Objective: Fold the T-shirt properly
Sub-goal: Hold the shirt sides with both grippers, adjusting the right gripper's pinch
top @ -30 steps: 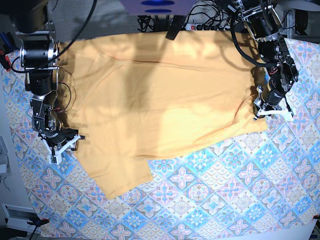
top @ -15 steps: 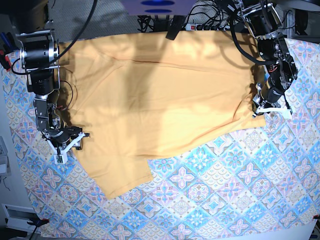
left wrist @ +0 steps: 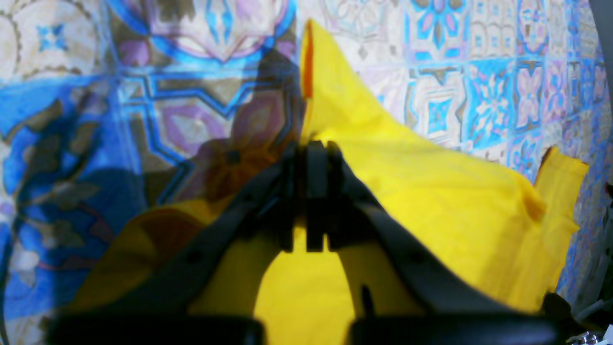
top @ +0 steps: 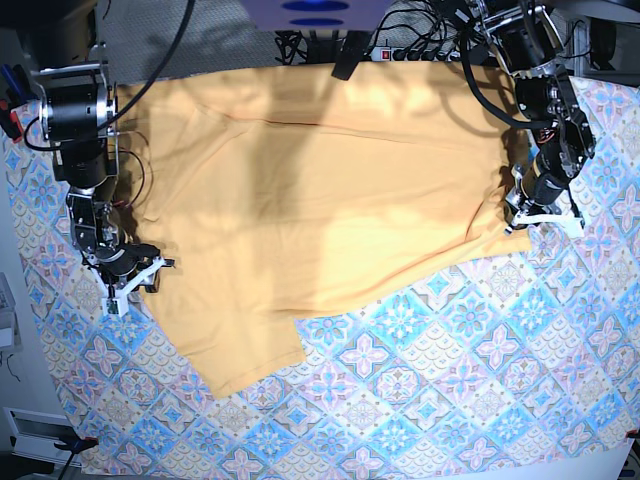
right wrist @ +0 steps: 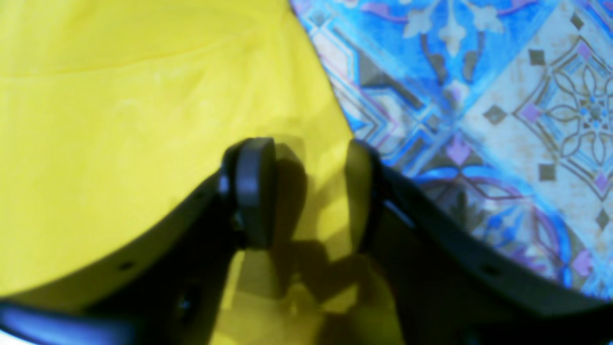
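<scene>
The tablecloth (top: 420,400), tiled in blue and pink, covers the bench. The T-shirt (top: 320,210) lies spread on it, filling the far half of the base view; its long axis runs side to side between your two arms, and one flap (top: 245,350) reaches toward the near edge.

The left tool (top: 527,222) sits at the shirt's edge on the right of the base view. In the left wrist view its jaws are pressed together on a raised ridge of yellow cloth (left wrist: 364,143), so you hold that edge clamped.

The right tool (top: 135,278) sits at the opposite edge, on the left of the base view. In the right wrist view its pads (right wrist: 254,191) stand apart, straddling the cloth border (right wrist: 330,124): one pad over the shirt, the other at the line where shirt meets tablecloth. Nothing is gripped there.

The coming move probably turns on this second edge, which lies directly between the right tool's parted jaws.
</scene>
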